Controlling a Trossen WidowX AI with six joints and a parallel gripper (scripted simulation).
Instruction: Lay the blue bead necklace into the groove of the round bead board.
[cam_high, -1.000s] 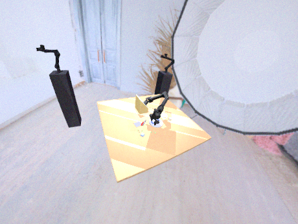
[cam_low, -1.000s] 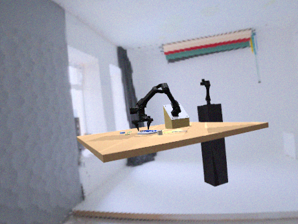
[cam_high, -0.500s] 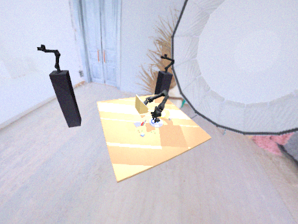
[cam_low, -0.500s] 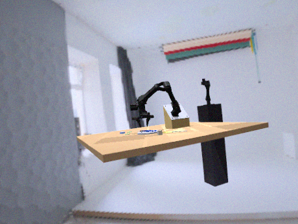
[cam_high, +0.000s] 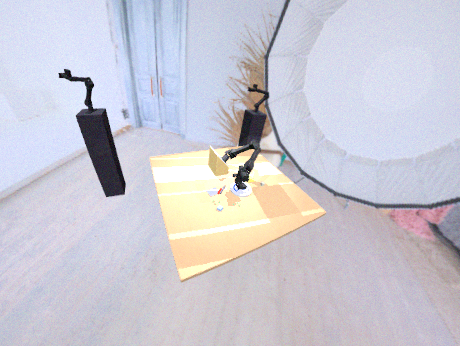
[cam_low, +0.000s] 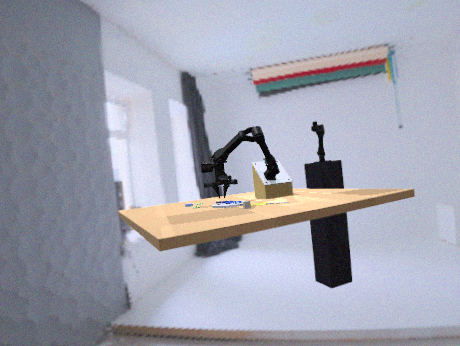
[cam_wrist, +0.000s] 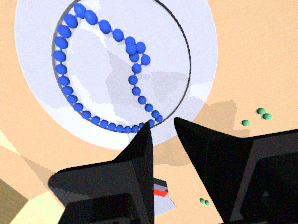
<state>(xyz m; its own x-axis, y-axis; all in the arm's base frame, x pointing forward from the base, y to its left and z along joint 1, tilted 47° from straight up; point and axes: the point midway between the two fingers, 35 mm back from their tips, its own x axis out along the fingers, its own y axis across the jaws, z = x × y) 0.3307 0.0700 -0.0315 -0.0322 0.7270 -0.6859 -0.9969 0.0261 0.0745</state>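
Note:
The round white bead board (cam_wrist: 202, 55) (cam_high: 248, 193) lies on the table. The blue bead necklace (cam_wrist: 60, 55) lies on it. In the wrist view its beads follow the thin groove (cam_wrist: 190, 67) along the left and bottom. From the bottom right the strand cuts up through the board's inside to a small bunch, then on to the top left. The groove's right side is bare. My gripper (cam_wrist: 161, 123) (cam_low: 222, 196) is partly open, with nothing between its fingertips. They are just above the board's near edge; the left tip overlaps the lowest beads in the wrist view.
Small green beads (cam_wrist: 246, 123) lie right of the board. A red and dark block (cam_wrist: 160, 188) shows between the fingers, by a pale sheet (cam_wrist: 164, 206). A wedge-shaped box (cam_high: 218, 165) (cam_low: 275, 190) stands near the arm's base. A small grey cube (cam_low: 247, 204) is beside the board.

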